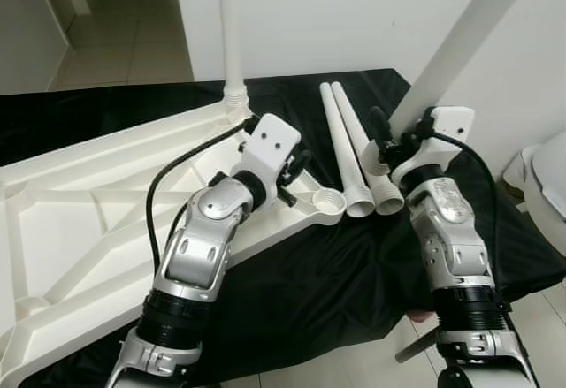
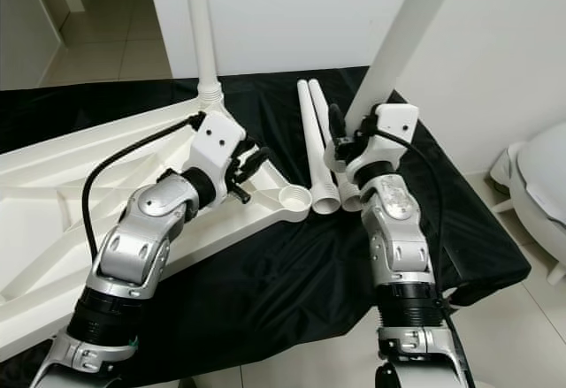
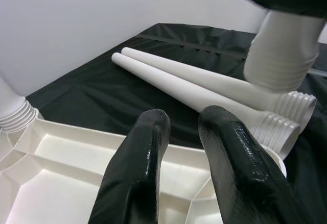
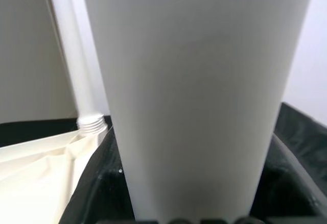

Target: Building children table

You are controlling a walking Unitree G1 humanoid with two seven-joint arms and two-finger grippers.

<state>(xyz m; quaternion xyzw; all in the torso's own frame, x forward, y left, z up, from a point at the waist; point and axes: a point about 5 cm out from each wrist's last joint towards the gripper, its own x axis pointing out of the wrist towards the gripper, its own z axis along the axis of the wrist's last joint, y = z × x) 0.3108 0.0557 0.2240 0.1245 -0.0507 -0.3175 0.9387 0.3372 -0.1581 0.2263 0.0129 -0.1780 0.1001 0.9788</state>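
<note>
Right gripper [image 2: 347, 145] holds a white table leg [image 2: 402, 39] near its ridged bottom end. Its black fingers are closed around the leg, and the leg tilts up and to the right, out past the top of the picture. In the right wrist view the leg [image 4: 196, 91] is very close and looks huge.

Just left of that gripper, two more loose legs [image 1: 347, 149] lie side by side on the black cloth [image 1: 354, 273]. Their ridged ends point toward the near side.

Left gripper [image 1: 296, 171] is over the near right corner of the white tabletop [image 1: 80, 220], which lies upside down on the cloth. Its two black fingers [image 3: 138, 173] are close together, with a thin gap between them, and they hold nothing. Right beside them is the round corner socket [image 1: 329, 201] of the tabletop.

At the far corner of the tabletop, one leg [image 1: 232, 26] already stands straight up in its socket.

Behind everything is a white wall [image 1: 371, 8]. Tiled floor [image 1: 115, 43] shows at the far left.
</note>
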